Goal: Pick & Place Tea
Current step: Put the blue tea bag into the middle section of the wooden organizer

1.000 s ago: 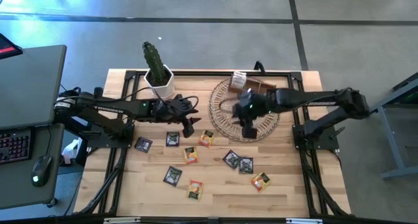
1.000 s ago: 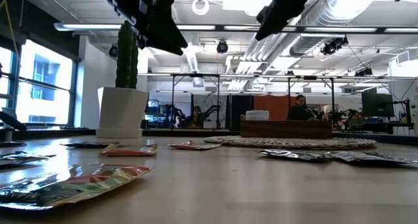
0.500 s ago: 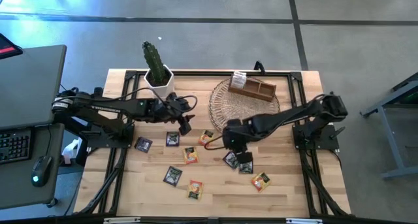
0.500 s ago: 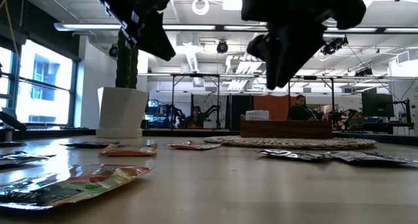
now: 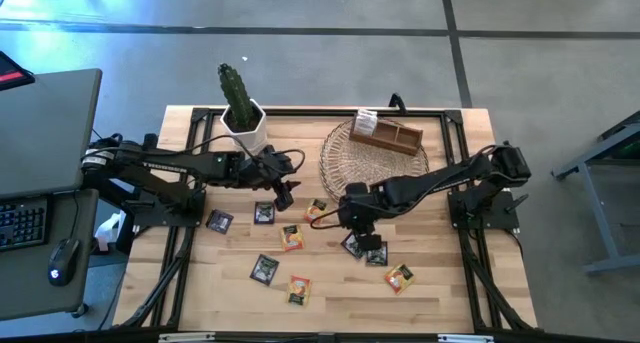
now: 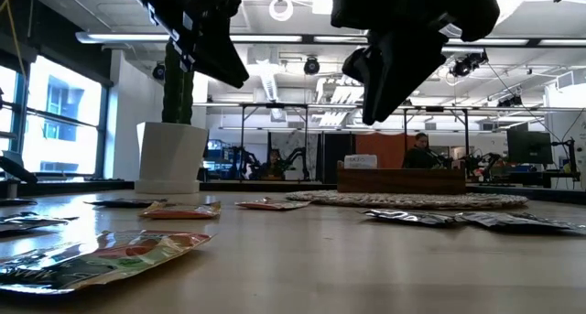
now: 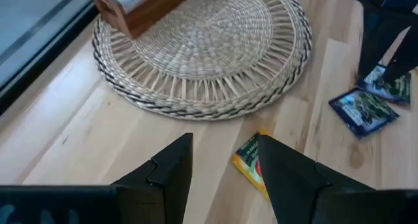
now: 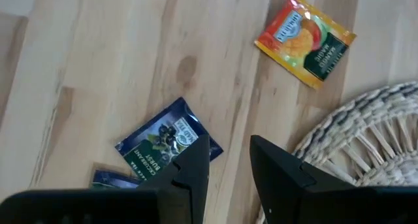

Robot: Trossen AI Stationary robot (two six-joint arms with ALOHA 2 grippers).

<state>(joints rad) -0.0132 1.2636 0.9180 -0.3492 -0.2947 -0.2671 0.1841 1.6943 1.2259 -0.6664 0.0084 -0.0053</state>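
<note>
Near the middle of the table [image 5: 440, 293], the right gripper [image 5: 352, 220] hung over a dark blue sachet [image 8: 168, 138], its fingers parted by a narrow gap and holding nothing; that slim opening looked suited to pinching a thin packet by its edge. The sachet lay flat on the pale wooden planks, glossy and square, with a second dark one [image 5: 376, 253] just beside it. An orange sachet [image 8: 305, 40] rested near the rim of the round woven wicker mat [image 5: 345, 173], whose straw spokes ended in a dark-banded border. On that mat, toward the table's far edge, sat the brown wooden compartment box [image 5: 385, 135], probably where the tea was meant to go, with what looked like one pale packet already standing at its end.

The left gripper [image 5: 284, 193] hovered over the left half of the table near a black sachet [image 5: 264, 213], fingers apart and empty. More crinkly foil sachets [image 5: 299, 288] were scattered flat toward the near edge, well apart from the box. A cactus in a white pot [image 5: 243, 118] stood by the far edge.
</note>
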